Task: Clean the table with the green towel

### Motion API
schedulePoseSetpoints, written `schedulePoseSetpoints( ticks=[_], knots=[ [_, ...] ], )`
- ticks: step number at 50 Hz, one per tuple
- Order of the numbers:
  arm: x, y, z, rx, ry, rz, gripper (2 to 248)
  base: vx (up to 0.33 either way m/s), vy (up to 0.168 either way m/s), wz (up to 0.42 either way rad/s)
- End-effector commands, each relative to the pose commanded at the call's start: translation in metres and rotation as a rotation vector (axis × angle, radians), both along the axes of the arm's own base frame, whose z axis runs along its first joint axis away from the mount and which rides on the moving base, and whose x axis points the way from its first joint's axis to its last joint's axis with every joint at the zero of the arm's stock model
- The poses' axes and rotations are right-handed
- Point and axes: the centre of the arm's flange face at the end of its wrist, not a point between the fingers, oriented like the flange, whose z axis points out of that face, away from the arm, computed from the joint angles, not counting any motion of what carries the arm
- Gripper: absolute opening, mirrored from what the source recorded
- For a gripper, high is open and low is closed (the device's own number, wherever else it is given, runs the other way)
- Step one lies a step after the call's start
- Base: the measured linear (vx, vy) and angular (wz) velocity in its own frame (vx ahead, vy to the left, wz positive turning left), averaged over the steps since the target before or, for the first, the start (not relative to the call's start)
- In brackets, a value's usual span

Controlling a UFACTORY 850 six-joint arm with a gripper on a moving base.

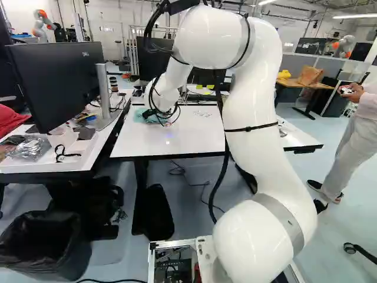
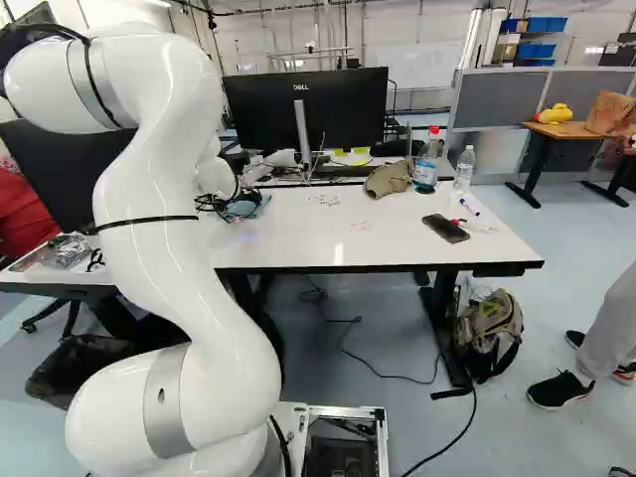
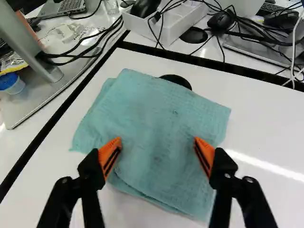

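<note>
My gripper [image 1: 165, 119] is low over the far left part of the white table [image 1: 191, 138] in the left base view, partly covered by cables. In the wrist view the gripper [image 3: 157, 149] stands open, its orange-padded fingers wide apart above the green towel [image 3: 156, 118]. The towel lies folded on the tabletop, loosely stacked, reaching ahead of the fingers, and nothing is gripped. A round black thing [image 3: 176, 80] shows at the towel's far edge. In the right base view, small marks [image 2: 360, 225] are on the tabletop near its middle.
A phone [image 2: 445, 229], pens [image 2: 469, 207], two bottles [image 2: 425, 164] and a khaki cap [image 2: 388, 179] occupy the table's right part. Monitors [image 2: 308, 104] stand behind; another monitor [image 1: 59, 76] stands on the left desk. A backpack [image 2: 490, 328] leans by a table leg.
</note>
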Motion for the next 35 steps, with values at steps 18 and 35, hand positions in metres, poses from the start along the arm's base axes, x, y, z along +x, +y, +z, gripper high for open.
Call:
schedulePoseSetpoints(
  ticks=[18,35],
  knots=[
    [0.0000,0.0000,0.0000,0.000,0.000,0.000,104,0.000,0.000,0.000],
    [0.0000,0.0000,0.0000,0.000,0.000,0.000,46,0.000,0.000,0.000]
  ],
)
